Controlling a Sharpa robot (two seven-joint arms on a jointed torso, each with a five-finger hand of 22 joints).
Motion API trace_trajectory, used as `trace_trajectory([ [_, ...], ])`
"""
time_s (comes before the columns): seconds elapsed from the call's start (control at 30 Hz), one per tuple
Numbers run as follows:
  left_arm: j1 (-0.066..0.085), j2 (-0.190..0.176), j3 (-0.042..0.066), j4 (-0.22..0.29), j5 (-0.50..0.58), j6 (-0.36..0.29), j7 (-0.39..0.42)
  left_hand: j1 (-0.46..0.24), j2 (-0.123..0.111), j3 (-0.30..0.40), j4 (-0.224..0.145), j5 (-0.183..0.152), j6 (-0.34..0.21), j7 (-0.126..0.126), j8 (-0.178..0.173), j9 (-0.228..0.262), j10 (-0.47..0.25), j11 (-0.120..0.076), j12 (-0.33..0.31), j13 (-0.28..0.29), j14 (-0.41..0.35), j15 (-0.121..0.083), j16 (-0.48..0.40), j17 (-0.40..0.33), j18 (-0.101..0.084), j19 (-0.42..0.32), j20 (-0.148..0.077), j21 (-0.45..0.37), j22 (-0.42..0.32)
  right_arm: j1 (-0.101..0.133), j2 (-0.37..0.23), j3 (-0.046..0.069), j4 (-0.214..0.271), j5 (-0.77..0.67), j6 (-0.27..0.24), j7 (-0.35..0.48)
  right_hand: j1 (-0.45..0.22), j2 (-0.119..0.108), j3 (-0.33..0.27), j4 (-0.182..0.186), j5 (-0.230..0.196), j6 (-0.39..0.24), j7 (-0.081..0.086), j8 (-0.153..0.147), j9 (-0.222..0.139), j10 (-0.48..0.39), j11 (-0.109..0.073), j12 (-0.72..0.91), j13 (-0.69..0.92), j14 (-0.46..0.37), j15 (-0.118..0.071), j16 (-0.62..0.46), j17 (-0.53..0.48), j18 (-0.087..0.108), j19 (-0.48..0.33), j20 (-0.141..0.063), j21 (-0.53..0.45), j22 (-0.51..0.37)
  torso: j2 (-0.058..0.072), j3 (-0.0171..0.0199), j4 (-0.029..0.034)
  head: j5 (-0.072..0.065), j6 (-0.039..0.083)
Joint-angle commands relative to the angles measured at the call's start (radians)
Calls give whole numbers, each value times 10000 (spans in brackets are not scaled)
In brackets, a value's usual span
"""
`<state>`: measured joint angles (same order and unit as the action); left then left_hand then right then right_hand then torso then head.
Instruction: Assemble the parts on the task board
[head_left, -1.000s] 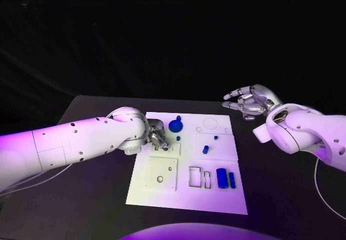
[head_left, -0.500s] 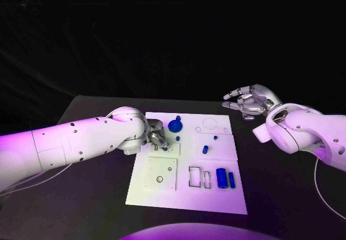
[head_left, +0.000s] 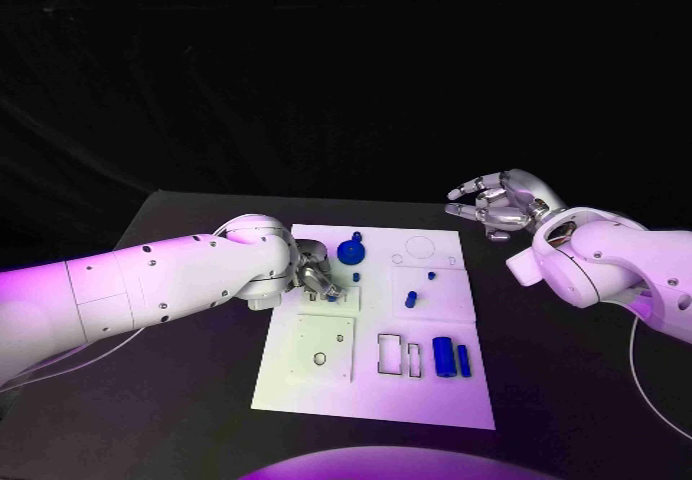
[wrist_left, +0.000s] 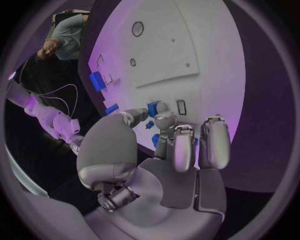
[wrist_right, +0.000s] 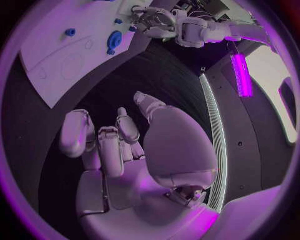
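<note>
The white task board (head_left: 372, 385) lies in the middle of the black table. My left hand (head_left: 316, 277) hovers over the board's left edge and pinches a small blue part (wrist_left: 153, 107) between thumb and a finger, close to a small rectangular slot (wrist_left: 180, 106). A blue round disc (head_left: 352, 251) sits just beyond the hand. A small blue peg (head_left: 410, 297) lies mid-board, and two blue blocks (head_left: 444, 356) stand at the near right beside empty rectangular slots (head_left: 391, 354). My right hand (head_left: 498, 205) hangs raised past the board's far right corner, fingers loosely spread, holding nothing.
A raised square plate (head_left: 323, 347) with two holes takes up the board's near left. A faint circle outline (head_left: 420, 245) marks the far right of the board. Bare black table (head_left: 188, 400) surrounds the board on all sides.
The left hand's fingers have shifted very slightly over the board's left edge. The right hand has not moved.
</note>
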<state>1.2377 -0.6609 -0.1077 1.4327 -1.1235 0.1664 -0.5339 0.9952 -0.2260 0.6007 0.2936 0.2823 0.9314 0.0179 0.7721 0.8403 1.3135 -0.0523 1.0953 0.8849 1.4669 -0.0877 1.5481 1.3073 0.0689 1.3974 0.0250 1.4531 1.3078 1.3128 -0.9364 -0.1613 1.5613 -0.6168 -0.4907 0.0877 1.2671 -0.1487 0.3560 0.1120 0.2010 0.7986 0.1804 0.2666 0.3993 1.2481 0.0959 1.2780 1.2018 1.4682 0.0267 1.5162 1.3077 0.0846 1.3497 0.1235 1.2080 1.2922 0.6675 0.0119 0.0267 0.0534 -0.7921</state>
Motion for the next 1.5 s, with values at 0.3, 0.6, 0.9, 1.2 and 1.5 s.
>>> trace_trajectory([
  [0.3,-12,-88,44,127,93,40,97,-233,77,-259,-5,-41,31,30,-74,-17,8,75,66,7,961,-77,40,2405,-90,-36,-55,-66,-35,-43,-36,0,13,-15,91,66,-118,-36,4,73,44,-73,-12,60,-11,-85,-18,-46,-27,601,-80,-51,946,72,-53,-5,-62,-29,-5,-7,-10,-15,66],
  [0.6,33,-400,396,344,220,17,92,-238,60,-560,-7,-12,-235,119,-270,-82,-187,142,-81,-206,957,-34,32,2396,-66,-109,-28,-134,-148,-81,-53,0,-8,5,84,70,-158,-43,-10,110,38,-84,-11,68,-15,-101,-16,-60,-48,594,-79,-62,922,76,-63,-6,-87,-44,-20,13,1,-50,148],
  [0.9,298,-623,806,279,489,195,82,-363,1,-967,-3,-25,-307,186,-386,-133,-367,205,-221,-432,953,20,23,2386,-10,-280,19,-274,-401,-110,-19,0,-62,29,104,76,-158,-43,-10,110,38,-84,-11,68,-15,-101,-16,-60,-48,594,-79,-62,922,76,-63,-6,-87,-44,1,-6,-5,-32,219],
  [1.2,755,-594,925,-625,357,372,92,72,118,-1505,-5,20,-983,607,-1454,-884,-972,564,-698,-1152,933,319,-20,2336,53,-494,236,-493,-711,-118,-45,0,-70,34,98,65,-179,-50,-18,133,32,-95,-12,77,-19,-98,-17,-56,-49,587,-79,-74,896,78,-67,-6,-102,-52,17,1,0,2,257],
  [1.5,824,-156,768,-1394,188,580,110,174,166,-1658,-2,27,-1094,713,-1647,-1056,-1216,665,-835,-1345,931,410,-21,2335,59,-509,317,-515,-731,-120,-36,0,-58,34,97,70,-179,-50,-18,133,32,-95,-12,77,-19,-98,-17,-56,-49,587,-79,-74,896,78,-67,-6,-102,-52,55,-40,-19,41,262],
])
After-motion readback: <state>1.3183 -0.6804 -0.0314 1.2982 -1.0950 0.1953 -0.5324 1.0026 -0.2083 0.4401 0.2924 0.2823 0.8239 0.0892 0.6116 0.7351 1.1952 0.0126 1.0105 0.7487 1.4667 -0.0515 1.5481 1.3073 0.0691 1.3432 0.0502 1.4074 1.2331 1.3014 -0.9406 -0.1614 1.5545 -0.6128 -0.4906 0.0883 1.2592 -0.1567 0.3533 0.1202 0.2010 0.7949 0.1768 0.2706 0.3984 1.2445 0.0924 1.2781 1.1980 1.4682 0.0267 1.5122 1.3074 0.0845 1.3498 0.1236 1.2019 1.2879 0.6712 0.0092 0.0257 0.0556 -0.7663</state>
